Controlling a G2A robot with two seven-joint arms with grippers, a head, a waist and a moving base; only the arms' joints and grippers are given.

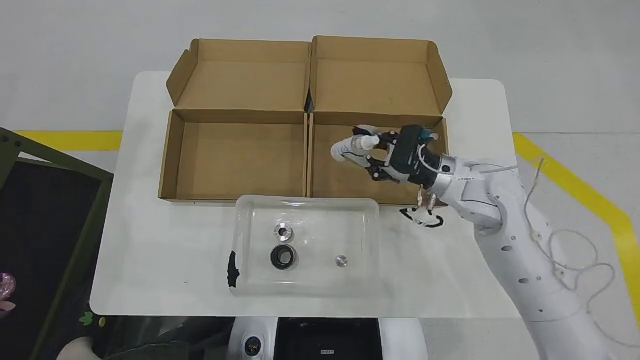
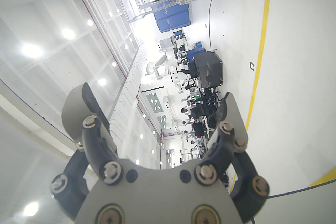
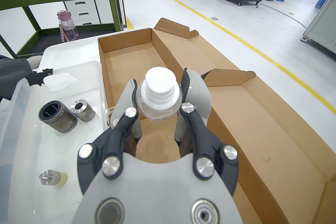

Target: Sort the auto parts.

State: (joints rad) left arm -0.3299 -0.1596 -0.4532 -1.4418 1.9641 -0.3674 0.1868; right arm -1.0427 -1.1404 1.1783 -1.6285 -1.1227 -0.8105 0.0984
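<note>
"Cardboard in the top view: two open boxes side by side on the desk [image 1: 150, 250], just beyond a clear bin [image 1: 300, 200]. Where is the part?"

"The white stepped plastic part [image 1: 369, 141] is in the right gripper [image 1: 360, 147], over the right box [image 1: 330, 182]. I judge it is held above the box floor, not resting on it. The left box [image 1: 235, 155] has nothing in it. A steel bushing [image 1: 285, 230], a linear bearing [image 1: 283, 256] and a small pin [image 1: 341, 260] lie in the bin."

"And the left wrist view?"

"The left gripper [image 2: 156, 99] faces the hall, away from the work. Its jaws are spread with nothing between them."

"The right wrist view?"

"The jaws pinch the part from either side, about its wider lower body. Its long axis runs across the jaws' reach. The narrow white end is up towards the wrist and the clear collar is down towards the box floor. It looks roughly upright, though I cannot tell the exact lean."

"So which step is this?"

"Placing, I'd judge: one part carried to its box and not yet let go. The next move calls for lowering it well into the right box, then spreading the jaws low enough that it settles on its collar rather than toppling. After that, three parts wait in the bin."
</note>
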